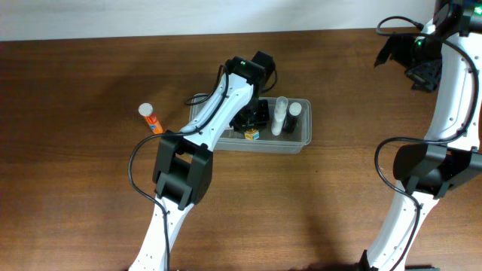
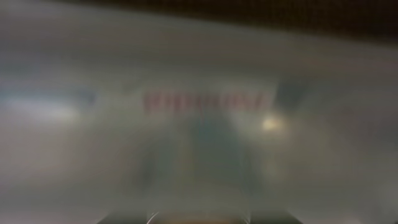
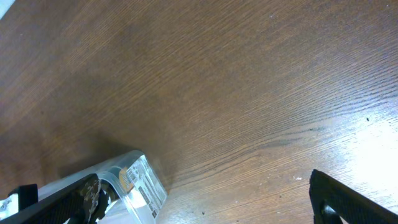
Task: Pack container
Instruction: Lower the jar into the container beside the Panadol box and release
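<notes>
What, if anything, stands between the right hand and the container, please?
Nothing visible does. Only table surface lies between the right hand and the container, at its right end. The left hand is down in the container's other half, beside the bottles standing inside.

I see a brown wood-grain table [image 1: 75,113]. The clear container [image 1: 290,143] sits on it near the middle. Left of the container, not touching it, a small orange bottle [image 1: 151,119] with a white cap rests on the wood.
</notes>
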Robot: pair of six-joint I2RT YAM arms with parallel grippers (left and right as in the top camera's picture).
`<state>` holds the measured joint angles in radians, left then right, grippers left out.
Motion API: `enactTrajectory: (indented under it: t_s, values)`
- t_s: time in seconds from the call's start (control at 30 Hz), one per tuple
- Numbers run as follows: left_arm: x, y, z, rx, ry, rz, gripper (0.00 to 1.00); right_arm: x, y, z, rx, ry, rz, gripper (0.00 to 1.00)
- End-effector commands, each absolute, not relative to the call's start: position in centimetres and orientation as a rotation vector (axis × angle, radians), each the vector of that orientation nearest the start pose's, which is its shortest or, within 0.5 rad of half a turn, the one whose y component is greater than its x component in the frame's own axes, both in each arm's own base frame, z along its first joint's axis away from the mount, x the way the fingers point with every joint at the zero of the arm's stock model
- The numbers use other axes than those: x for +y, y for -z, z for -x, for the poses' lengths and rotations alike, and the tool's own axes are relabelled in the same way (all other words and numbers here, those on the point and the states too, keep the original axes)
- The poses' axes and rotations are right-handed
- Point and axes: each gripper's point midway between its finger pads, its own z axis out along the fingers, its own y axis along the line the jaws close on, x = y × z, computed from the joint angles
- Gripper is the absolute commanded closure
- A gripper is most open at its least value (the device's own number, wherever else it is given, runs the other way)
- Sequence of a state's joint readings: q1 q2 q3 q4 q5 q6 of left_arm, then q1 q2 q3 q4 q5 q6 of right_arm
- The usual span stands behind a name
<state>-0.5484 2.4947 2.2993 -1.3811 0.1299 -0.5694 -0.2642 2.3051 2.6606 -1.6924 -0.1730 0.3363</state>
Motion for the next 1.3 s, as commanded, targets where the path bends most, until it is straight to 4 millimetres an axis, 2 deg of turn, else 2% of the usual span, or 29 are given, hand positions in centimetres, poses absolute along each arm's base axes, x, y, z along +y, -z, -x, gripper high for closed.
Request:
enactTrajectory:
  t_s: [0.0,0.3,0.67,0.9,1.0,1.13,1.27]
  values:
    - [-27.1,-2.0,-38.2,3.289,0.175,0.053,0.73,-9.4,-21.6,-45.0,2.783,-0.245,-0.837,0.02]
    - [-27.7,-1.7,-39.0,3.251,0.206,0.040,0.70,-9.4,-21.6,-45.0,2.783,-0.245,-0.837,0.02]
    - [-29.7,-1.7,-37.7,3.247,0.208,-0.043,0.69,-9.4,-21.6,-45.0,2.783,-0.245,-0.837,0.02]
    - [-30.0,-1.7,-37.6,3.246,0.210,-0.033,0.69,-9.4,-21.6,-45.0,2.783,-0.245,-0.837,0.02]
    - [-29.9,-1.7,-37.5,3.248,0.208,-0.033,0.59,-9.4,-21.6,-45.0,2.783,-0.245,-0.837,0.02]
    - [-29.9,-1.7,-37.5,3.249,0.206,-0.033,0.58,-9.4,-21.6,-45.0,2.783,-0.245,-0.837,0.02]
    - [-29.9,-1.7,-37.6,3.248,0.207,-0.032,0.48,-9.4,-21.6,-45.0,2.783,-0.245,-0.837,0.02]
